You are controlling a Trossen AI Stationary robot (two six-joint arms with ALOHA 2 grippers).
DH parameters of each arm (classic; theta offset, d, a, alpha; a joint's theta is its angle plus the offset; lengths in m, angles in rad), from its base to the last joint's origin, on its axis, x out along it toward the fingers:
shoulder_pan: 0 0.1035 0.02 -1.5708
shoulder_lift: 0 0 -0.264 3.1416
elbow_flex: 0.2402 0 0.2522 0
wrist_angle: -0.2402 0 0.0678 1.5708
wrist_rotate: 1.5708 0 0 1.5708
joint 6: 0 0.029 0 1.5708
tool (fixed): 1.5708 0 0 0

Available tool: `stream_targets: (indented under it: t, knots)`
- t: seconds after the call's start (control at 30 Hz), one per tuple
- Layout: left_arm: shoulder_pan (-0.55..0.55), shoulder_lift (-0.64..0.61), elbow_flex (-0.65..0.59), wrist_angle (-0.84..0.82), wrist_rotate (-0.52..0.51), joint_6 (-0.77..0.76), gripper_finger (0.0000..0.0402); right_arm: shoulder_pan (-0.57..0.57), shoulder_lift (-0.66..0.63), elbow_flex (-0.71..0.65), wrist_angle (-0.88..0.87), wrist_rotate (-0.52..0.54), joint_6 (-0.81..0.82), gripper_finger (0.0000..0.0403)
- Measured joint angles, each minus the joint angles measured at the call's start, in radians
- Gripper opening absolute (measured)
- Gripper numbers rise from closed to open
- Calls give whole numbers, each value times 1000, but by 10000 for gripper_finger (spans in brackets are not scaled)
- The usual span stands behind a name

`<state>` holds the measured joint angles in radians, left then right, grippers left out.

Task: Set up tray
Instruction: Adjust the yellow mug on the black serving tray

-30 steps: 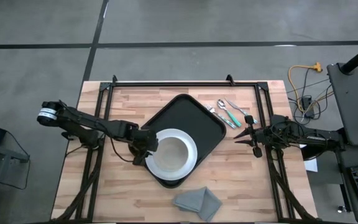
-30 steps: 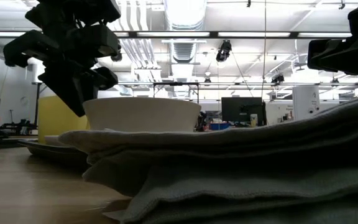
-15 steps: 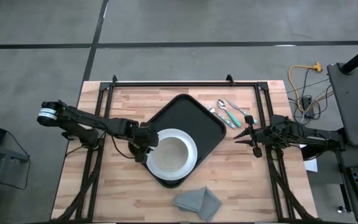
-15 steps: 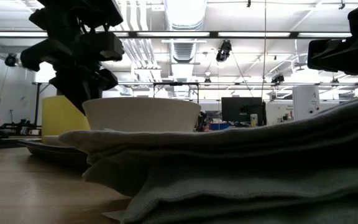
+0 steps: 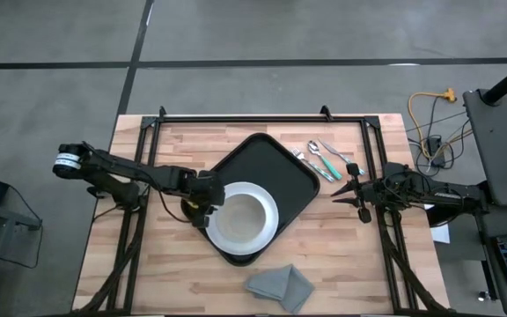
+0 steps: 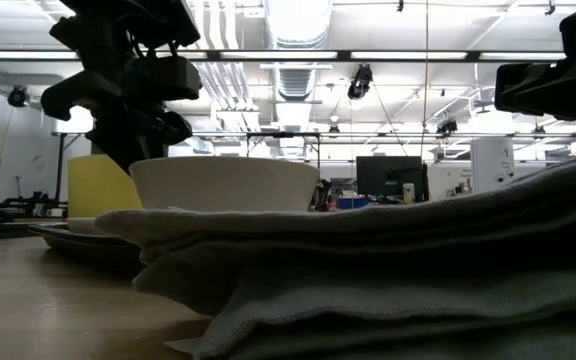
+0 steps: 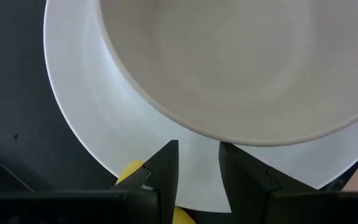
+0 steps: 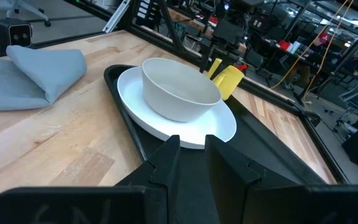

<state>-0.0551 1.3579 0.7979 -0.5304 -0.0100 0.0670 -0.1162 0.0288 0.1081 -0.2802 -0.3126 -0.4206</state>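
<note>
1. While the left gripper (image 5: 202, 204) hangs at the plate's left edge, its fingers (image 7: 165, 171) stand slightly parted; something yellow (image 7: 131, 173) sits beneath the left one, not pinched.
2. Right gripper (image 5: 352, 195): waiting beside the tray's right edge, fingers narrowly parted, empty.
3. White plate (image 5: 269, 204) with bowl (image 5: 243, 216): likely fragile, smooth.
4. Tray (image 5: 262, 163): mid-table, set diagonally. Judged stiff, light, slick; take hold at the raised rim.

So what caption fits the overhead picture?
Left gripper beside the plate and bowl on the tray.
</note>
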Motion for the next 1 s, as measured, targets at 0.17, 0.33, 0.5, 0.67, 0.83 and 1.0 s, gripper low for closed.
stream_targets:
  t: [0.17,0.33,0.5,0.67,0.83,1.0]
  knots:
    - [0,0,0,3,0,30,101,0,0,0,0,0,0,68]
    - [0,0,0,3,0,143,101,0,0,0,0,0,-1,68]
    - [0,0,0,3,1,141,101,0,0,0,0,0,0,68]
    - [7,0,-1,3,-19,54,101,0,0,0,0,0,0,68]
    - [11,0,-1,6,-129,-5,101,0,0,0,0,0,0,68]
    - [11,0,-1,5,-153,-9,101,0,0,0,0,0,-1,68]
